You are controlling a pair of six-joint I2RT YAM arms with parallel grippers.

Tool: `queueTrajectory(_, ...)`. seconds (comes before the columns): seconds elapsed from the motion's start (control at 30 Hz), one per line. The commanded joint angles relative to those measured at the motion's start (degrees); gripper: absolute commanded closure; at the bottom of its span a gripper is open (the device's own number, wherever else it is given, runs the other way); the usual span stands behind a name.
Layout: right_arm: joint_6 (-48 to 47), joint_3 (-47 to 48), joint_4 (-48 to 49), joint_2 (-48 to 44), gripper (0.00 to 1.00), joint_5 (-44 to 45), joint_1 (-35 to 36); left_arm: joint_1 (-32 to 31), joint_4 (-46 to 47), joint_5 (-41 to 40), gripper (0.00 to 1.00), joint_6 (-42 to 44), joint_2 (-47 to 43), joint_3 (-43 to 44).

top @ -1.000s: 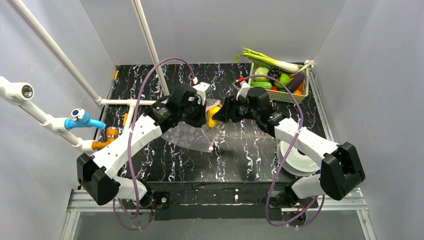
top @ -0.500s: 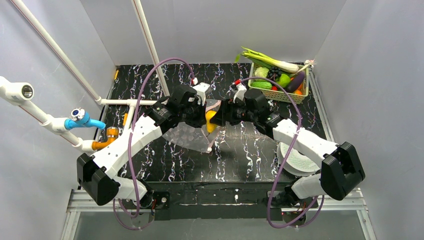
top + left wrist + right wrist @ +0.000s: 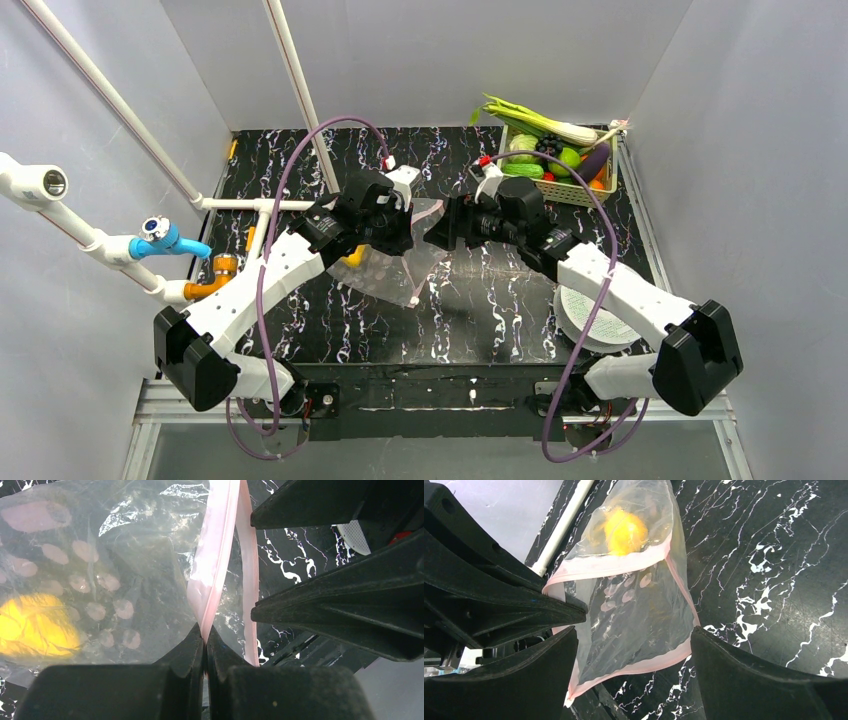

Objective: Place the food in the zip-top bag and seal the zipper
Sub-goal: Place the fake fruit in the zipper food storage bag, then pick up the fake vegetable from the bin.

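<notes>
Left end effector (image 3: 205, 635) pinches the pink zipper strip (image 3: 217, 565) of the clear plastic bag (image 3: 125, 555); right end effector (image 3: 631, 640) gapes empty. A slip could spill the yellow toy fruit (image 3: 624, 530) apparently inside.

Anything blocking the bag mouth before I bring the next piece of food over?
Nothing visible does. The left gripper pinches the zipper, holding the zip-top bag open; the yellow food sits deep inside, clear of the mouth. Only the open right gripper hovers there.
</notes>
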Motion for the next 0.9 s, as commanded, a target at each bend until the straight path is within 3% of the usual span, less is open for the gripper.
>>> queueTrajectory(0.0, -0.99, 3.41, -2.09, -2.77, 0.12, 2.52, -0.07, -0.03, 0.41, -0.38, 1.00, 0.22, -2.28, -0.61)
queueTrajectory(0.37, -2.38, 1.98, -3.98, -11.36, 0.14, 10.86, -5.46, -0.04, -0.91, -1.10, 1.00, 0.00, -1.03, 0.29)
queueTrajectory(0.6, 3.87, 1.56, -10.51, -13.17, 0.08, 30.15, -16.43, -0.03, -1.18, -1.04, 1.00, -0.04, -0.93, 0.55)
queueTrajectory(0.77, 5.31, 4.18, -12.70, -6.74, 0.02, 42.10, -23.42, -0.01, -1.19, -0.85, 1.00, -0.04, -0.88, 0.55)
queueTrajectory(0.8, 4.65, 10.29, -15.08, 1.48, 0.02, 44.86, -27.62, -0.01, -1.19, -0.69, 1.00, -0.13, -0.63, 0.54)
queueTrajectory(0.87, 4.29, 14.27, -16.76, 5.99, 0.02, 45.76, -29.38, -0.01, -1.19, -0.62, 1.00, -0.13, -0.70, 0.49)
